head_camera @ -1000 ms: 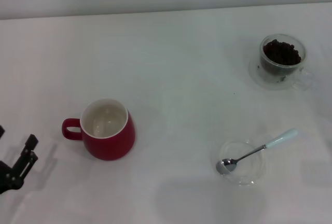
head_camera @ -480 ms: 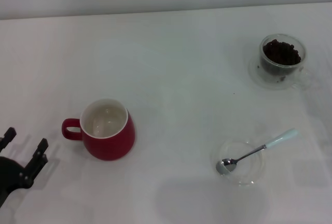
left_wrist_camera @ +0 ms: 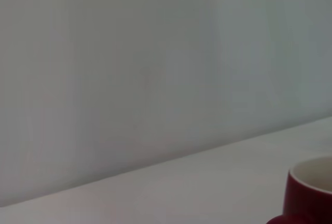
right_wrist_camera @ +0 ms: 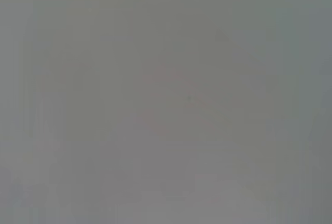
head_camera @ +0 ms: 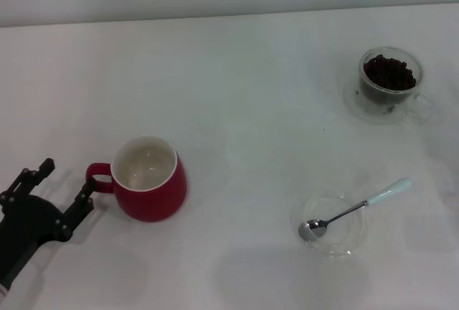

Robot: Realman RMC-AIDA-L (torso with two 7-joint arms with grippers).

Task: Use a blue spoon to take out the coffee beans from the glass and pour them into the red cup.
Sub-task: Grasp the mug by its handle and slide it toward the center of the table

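Since the earlier frames, the left gripper (head_camera: 57,188) has come down from the near left corner of the table toward the red cup (head_camera: 149,179), and now its fingers stand spread apart, one fingertip (head_camera: 87,189) almost touching the cup's loop handle (head_camera: 97,179), the other farther out to the left. Everything else lies as it did: the blue spoon (head_camera: 355,209) rests with its metal bowl in a shallow clear glass dish (head_camera: 332,225) on the near right of the table, its pale handle sticking out past the rim toward the far right, and the glass (head_camera: 389,84) with the coffee beans (head_camera: 389,73) stands well apart at the far right. The red cup looks empty, its white inside bare, so no beans have been moved yet. The right gripper is out of sight; its wrist camera shows only a blank grey surface. The left wrist view catches just the cup's rim (left_wrist_camera: 311,172) at the edge. The step in hand appears to be steadying the cup by its handle. To do that well, the spread fingers should straddle the loop squarely rather than nudge it, since a sideways push could turn or slide the rounded mug, and they should close gently once the handle sits between them.
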